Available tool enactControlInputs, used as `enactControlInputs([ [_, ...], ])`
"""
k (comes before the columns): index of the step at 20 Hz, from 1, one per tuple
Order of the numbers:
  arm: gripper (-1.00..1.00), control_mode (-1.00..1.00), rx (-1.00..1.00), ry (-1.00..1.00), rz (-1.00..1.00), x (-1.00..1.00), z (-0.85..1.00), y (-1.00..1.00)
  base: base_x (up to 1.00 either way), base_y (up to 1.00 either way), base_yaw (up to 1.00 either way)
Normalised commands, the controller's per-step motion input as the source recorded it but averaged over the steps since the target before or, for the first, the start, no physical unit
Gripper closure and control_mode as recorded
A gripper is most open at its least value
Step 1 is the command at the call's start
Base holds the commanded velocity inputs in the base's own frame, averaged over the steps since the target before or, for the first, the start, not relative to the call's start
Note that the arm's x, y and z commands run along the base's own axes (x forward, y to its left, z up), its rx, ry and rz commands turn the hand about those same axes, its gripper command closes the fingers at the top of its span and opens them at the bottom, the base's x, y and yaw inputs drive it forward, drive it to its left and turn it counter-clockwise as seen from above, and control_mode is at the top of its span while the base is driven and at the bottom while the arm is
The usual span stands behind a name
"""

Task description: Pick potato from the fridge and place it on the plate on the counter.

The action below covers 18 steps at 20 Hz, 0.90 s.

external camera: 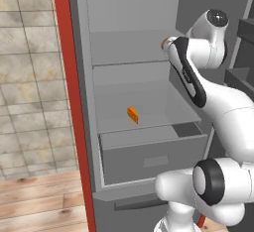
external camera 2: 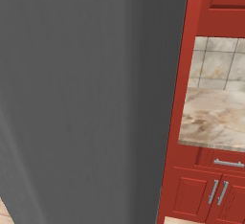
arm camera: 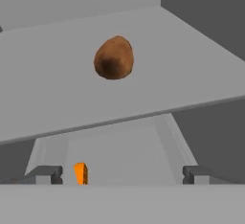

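Potato [arm camera: 114, 58] lies on upper fridge [external camera: 134, 47] shelf, ahead of gripper [arm camera: 123, 174]; jaws wide, empty; likely firm, light, dull skin not slippery; best pinched across narrow middle; orange wedge [arm camera: 80, 173] on shelf below.

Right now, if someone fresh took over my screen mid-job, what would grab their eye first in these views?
The brown potato stands out in the hand view, alone on a flat grey fridge shelf, ahead of the open gripper. Next is the orange wedge on a lower shelf, above the grey drawer in the left base view. In the right base view, the marbled counter over red cabinet doors sits beside the fridge's grey side.
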Motion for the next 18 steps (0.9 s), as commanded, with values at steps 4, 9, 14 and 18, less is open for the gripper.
enactControlInputs([
  [4,-1.00,-1.00,0.00,-0.01,0.00,0.29,0.03,0.00,0.00,0.00,0.00],
  [9,-1.00,-1.00,0.00,0.00,0.00,0.28,0.00,-0.03,0.00,0.00,0.00],
  [14,-1.00,-1.00,0.00,0.00,0.00,0.30,0.00,-0.07,0.00,0.00,0.00],
  [18,-1.00,-1.00,0.00,0.00,0.00,0.31,0.00,-0.02,0.00,0.00,0.00],
])
